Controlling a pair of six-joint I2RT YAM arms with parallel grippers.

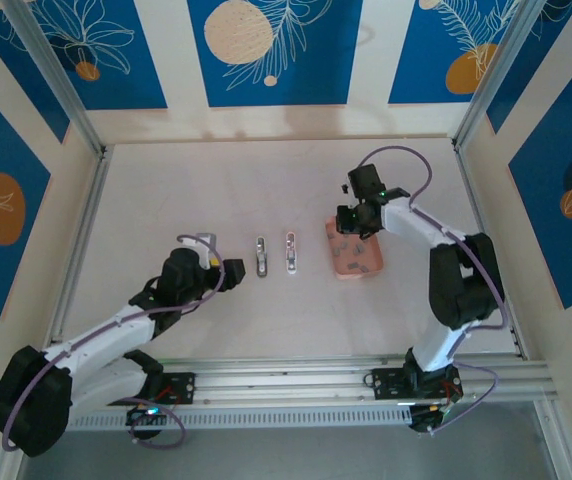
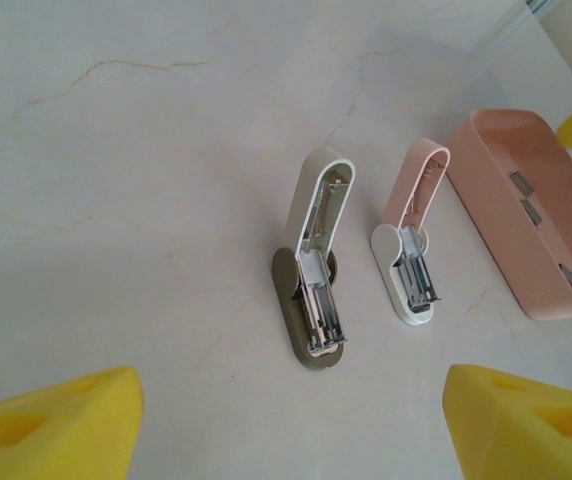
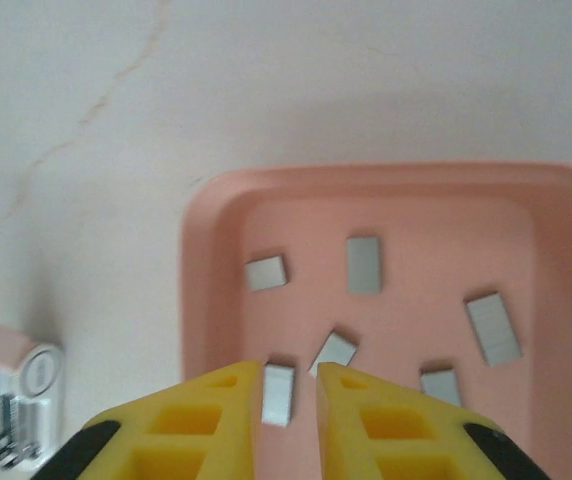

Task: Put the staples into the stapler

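Observation:
Two staplers lie hinged open on the table: an olive-based one [image 2: 316,270] [image 1: 261,255] and a pink-and-white one [image 2: 411,250] [image 1: 290,253] [image 3: 16,400]. Several small grey staples [image 3: 363,264] lie in a shallow pink tray [image 3: 201,280] [image 1: 361,265] [image 2: 496,215] to their right. My right gripper [image 3: 289,375] [image 1: 351,232] is above the tray, its jaws narrowly apart. One staple strip [image 3: 278,393] is visible between them on the tray floor below, with a sliver of pink showing beside the right finger. My left gripper [image 2: 291,420] [image 1: 234,275] hangs open, just short of the olive stapler, holding nothing.
The tray stands close to the right of the pink stapler. A metal rail [image 1: 366,380] runs along the table's near edge, and frame posts [image 1: 76,110] stand at the back corners. Bare table [image 1: 216,190] lies behind the staplers.

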